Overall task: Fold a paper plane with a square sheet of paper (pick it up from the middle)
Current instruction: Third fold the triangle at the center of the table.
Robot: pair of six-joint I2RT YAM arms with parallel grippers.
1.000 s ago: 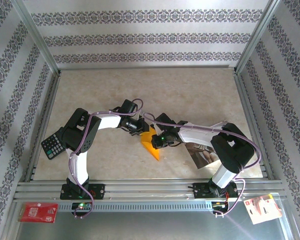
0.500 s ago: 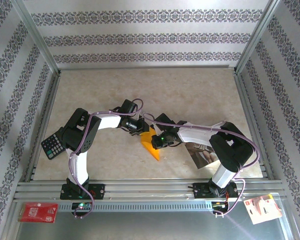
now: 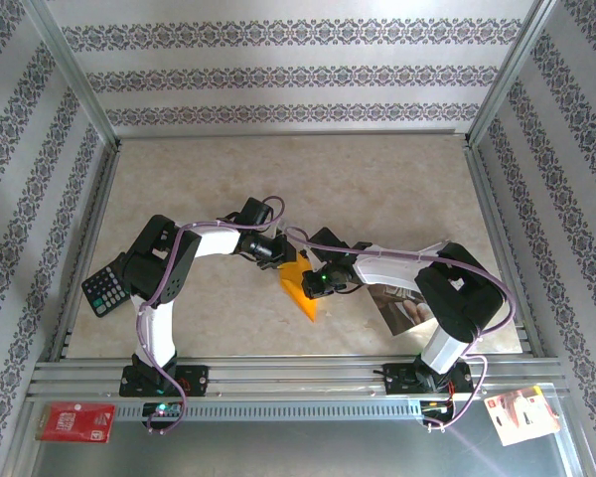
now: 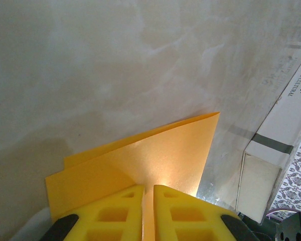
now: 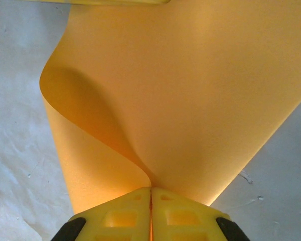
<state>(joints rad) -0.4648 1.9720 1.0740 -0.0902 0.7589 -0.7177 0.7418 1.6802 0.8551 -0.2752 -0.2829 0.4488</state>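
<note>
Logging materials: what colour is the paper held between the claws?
The paper is plain bright orange; best in right wrist view.

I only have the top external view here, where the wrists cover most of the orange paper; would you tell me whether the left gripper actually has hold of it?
Observer: Yes. In the left wrist view the left gripper is shut on the orange paper, pinching its near edge.
Operator: Thank you. Is the right gripper holding it as well?
Observer: It is. In the right wrist view the right gripper is shut on the same paper.
Operator: Does the paper lie flat there?
Observer: No. Just beyond that gripper it bows into a soft, rounded curl, with no sharp crease that I can see.
</note>
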